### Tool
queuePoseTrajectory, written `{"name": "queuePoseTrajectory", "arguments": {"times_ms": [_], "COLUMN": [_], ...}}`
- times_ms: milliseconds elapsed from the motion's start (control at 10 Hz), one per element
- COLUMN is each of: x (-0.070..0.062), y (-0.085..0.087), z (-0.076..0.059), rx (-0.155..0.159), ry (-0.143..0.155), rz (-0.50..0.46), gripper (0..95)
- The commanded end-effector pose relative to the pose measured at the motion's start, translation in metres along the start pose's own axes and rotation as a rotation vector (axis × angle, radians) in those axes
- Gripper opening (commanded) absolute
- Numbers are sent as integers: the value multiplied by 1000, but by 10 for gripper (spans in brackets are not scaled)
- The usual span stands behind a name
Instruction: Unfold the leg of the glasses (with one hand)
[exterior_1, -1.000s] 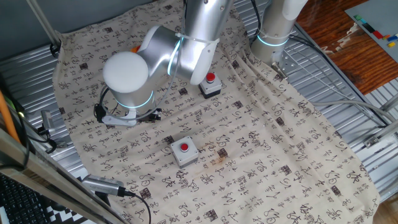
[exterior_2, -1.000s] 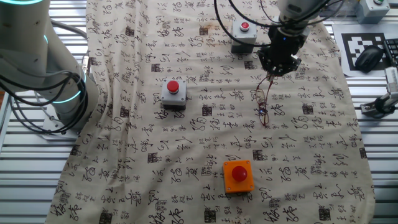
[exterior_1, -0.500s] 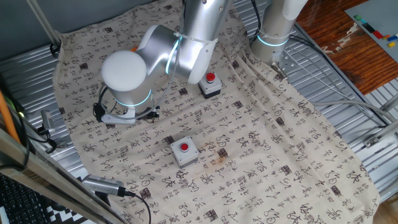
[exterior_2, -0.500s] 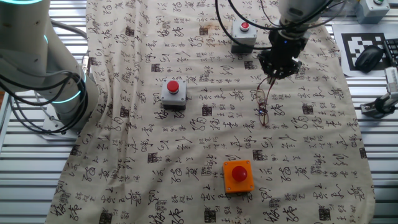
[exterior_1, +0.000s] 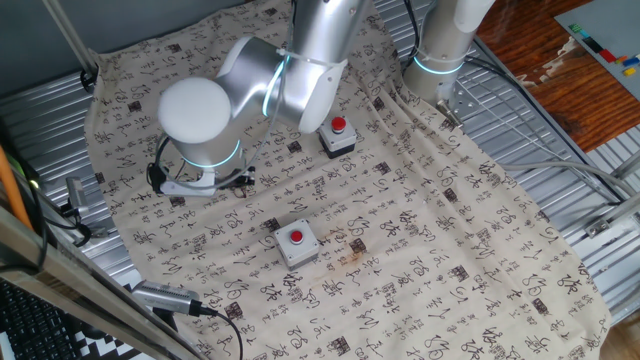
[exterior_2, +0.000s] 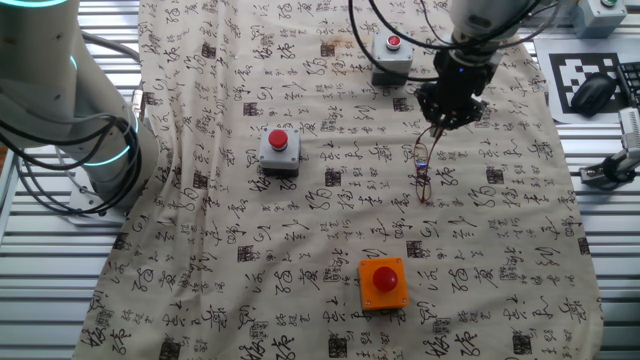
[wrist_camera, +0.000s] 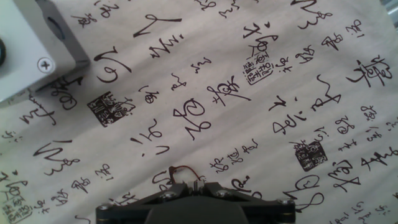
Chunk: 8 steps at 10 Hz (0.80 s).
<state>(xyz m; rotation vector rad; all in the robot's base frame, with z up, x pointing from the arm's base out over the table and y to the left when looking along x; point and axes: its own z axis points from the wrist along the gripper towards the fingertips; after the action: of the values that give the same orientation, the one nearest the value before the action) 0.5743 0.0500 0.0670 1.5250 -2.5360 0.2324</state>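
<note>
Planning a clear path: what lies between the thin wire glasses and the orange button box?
Only bare calligraphy-printed cloth lies between the thin reddish-brown wire glasses and the orange button box, as the other fixed view shows.

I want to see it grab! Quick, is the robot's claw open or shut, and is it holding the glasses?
Gripper: shut on the glasses, pinching one thin leg end; the frame hangs down to the cloth.

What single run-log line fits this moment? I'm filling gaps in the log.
phase: unfolding leg | gripper: shut on leg of thin reddish-brown wire-rimmed glasses | glasses: on printed cloth
</note>
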Motion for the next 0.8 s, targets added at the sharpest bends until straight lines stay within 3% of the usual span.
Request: {"name": "queuePoseTrajectory", "arguments": {"times_ms": [100,800], "x": [1,11], "y": [-1,-7], "z": [-2,-14], "rx": [2,-11], "ry": [9,35], "rz": [-5,-23], "gripper": [0,0]}}
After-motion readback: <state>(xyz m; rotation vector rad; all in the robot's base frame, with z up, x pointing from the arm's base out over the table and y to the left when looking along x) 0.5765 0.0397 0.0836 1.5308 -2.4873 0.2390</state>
